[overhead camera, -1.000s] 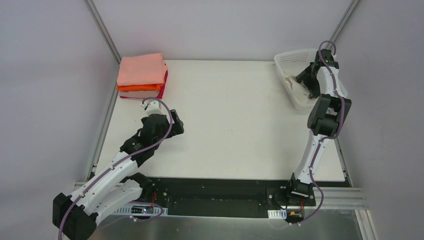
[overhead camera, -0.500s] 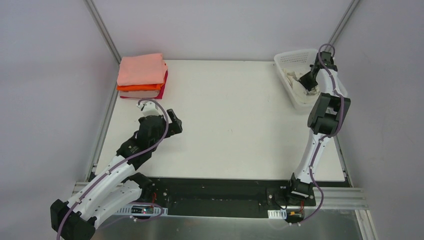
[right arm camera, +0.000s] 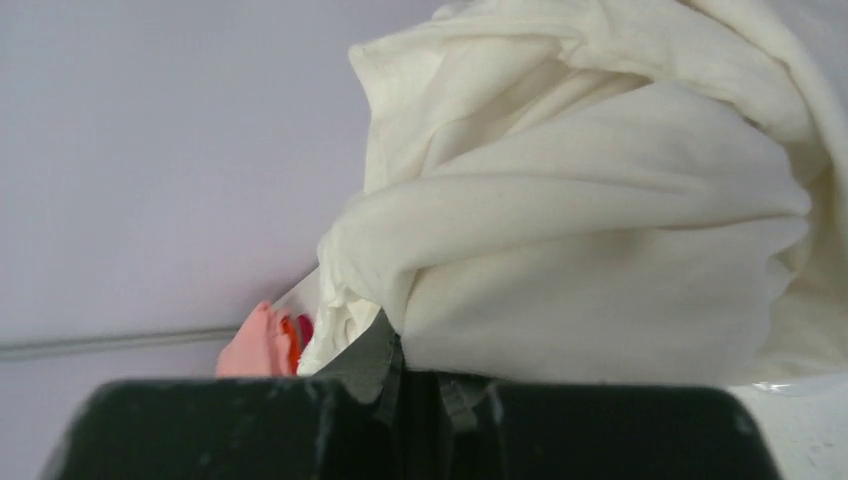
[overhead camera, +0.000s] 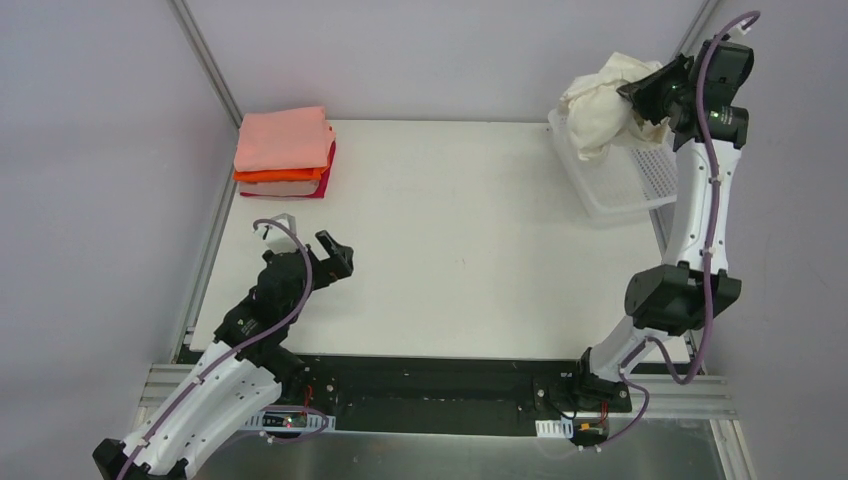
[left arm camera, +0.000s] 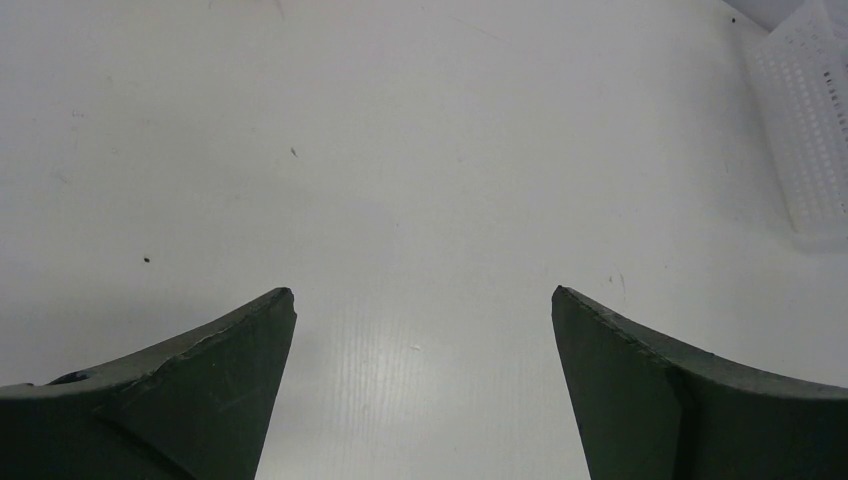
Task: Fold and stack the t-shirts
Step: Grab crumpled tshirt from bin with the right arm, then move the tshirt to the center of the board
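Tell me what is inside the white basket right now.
The visible lattice floor of the basket is bare. The cream shirt, clamped in the right gripper, hangs over the basket's far corner and hides whatever lies there.

The stack of folded t-shirts [overhead camera: 285,152] lay at the far left corner of the surface [overhead camera: 460,230], against its back edge. The basket [overhead camera: 640,178] sat at the far right corner, well apart from the stack. Above the basket's far end hung a bunched t-shirt [overhead camera: 598,108], lifted clear of it and pinched in the right hand [overhead camera: 640,98]. The left hand [overhead camera: 335,262] was over the near left part of the surface, in front of the stack and apart from it, fingers spread over the surface.
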Robot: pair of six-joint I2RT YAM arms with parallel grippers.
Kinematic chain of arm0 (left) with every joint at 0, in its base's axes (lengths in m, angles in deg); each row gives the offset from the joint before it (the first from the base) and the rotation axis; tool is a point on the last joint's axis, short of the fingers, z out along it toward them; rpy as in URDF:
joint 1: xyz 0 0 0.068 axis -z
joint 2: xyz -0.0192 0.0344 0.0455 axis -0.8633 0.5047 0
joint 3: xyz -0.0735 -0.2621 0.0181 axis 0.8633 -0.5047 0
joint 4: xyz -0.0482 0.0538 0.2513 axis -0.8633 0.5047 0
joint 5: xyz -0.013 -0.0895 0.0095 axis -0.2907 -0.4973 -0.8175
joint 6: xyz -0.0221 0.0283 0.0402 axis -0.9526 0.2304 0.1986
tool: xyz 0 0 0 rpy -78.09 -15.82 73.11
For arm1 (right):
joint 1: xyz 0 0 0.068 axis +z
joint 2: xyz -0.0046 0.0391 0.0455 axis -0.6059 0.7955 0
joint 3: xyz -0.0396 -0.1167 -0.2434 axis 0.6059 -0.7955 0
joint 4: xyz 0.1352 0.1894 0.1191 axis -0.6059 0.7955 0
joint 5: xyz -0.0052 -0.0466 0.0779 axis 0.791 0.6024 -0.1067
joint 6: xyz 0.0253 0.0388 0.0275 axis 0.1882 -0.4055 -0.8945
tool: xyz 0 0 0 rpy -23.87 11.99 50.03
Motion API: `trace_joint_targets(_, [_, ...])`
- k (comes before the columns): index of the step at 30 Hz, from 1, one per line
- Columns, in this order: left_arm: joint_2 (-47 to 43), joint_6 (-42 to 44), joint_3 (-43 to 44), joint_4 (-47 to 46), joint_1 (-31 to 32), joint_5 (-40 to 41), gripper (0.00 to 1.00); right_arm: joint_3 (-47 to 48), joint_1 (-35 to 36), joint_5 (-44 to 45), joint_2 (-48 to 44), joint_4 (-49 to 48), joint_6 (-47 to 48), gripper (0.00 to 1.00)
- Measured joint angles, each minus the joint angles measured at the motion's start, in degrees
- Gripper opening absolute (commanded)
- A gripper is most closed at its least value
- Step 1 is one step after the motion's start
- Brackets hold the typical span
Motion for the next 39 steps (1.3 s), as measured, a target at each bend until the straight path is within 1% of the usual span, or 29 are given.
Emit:
trace_joint_targets(4, [-3.0, -2.0, -1.6, 2.5, 0.0, 0.4, 1.0, 3.5, 4.3, -4.0, -5.0, 2.3, 1.6, 0.0])
trace_joint_targets(7, [-5.3, -3.7, -2.4, 5.3, 0.0, 0.5, 1.0, 6.1, 11.3, -7.2, -6.4, 4.5, 4.0, 0.0])
trace_joint_targets(11, [-7.7, -5.7, -2.6, 8.4, 0.0, 0.8, 1.0, 4.7, 21.2, -12.4, -8.2, 7.0, 7.0, 0.0])
trace_joint_targets(16, [-9.7, -7.5, -2.7, 12.1, 0.0, 1.0, 1.0, -5.0, 34.0, -15.8, -11.9, 8.1, 13.0, 0.0])
trace_joint_targets(18, [-10.1, -7.9, -2.7, 13.3, 0.0, 1.0, 1.0, -10.2, 38.0, -16.8, -13.2, 8.0, 15.7, 0.0])
trace_joint_targets(20, [-10.4, -8.4, -2.7, 14.3, 0.0, 1.0, 1.0, -17.3, 41.7, -18.8, -14.4, 7.0, 18.6, 0.0])
trace_joint_targets(24, [-10.6, -9.0, -2.7, 15.3, 0.0, 1.0, 1.0, -27.7, 45.3, -24.2, -13.5, 5.2, 24.3, 0.0])
trace_joint_targets(26, [-10.6, -9.2, -2.7, 15.5, 0.0, 1.0, 1.0, -30.2, 46.3, -25.7, -10.7, 5.2, 28.1, 0.0])
trace_joint_targets(29, [-10.2, -9.4, -2.7, 15.7, 0.0, 0.9, 1.0, -31.6, 47.8, -24.5, -5.9, 4.3, 32.3, 0.01])
trace_joint_targets(30, [-9.9, -9.5, -2.7, 15.8, 0.0, 0.9, 1.0, -32.4, 48.3, -23.4, -4.3, 3.3, 33.3, 0.06])
trace_joint_targets(32, [-8.8, -9.7, -2.7, 15.9, 0.0, 0.6, 1.0, -34.5, 48.9, -20.9, -1.9, 0.7, 34.1, 0.2])
trace_joint_targets(34, [-7.5, -9.9, -2.7, 16.0, 0.0, 0.0, 1.0, -37.7, 49.4, -17.5, 0.4, -2.9, 34.0, 0.31])
trace_joint_targets(35, [-6.6, -10.0, -2.7, 16.1, 0.0, -0.4, 1.0, -39.0, 49.4, -15.8, 1.7, -4.3, 33.6, 0.4])
trace_joint_targets(37, [-4.9, -10.1, -2.6, 16.3, 0.0, -0.9, 1.0, -40.7, 49.4, -12.9, 4.0, -6.3, 32.7, 0.5])
trace_joint_targets(38, [-4.0, -10.1, -2.6, 16.3, 0.0, -1.2, 1.0, -41.2, 49.4, -11.5, 5.1, -6.9, 32.3, 0.57])
trace_joint_targets(39, [-3.0, -10.1, -2.6, 16.4, 0.0, -1.6, 1.0, -41.3, 49.3, -10.4, 5.8, -7.3, 31.9, 0.69])
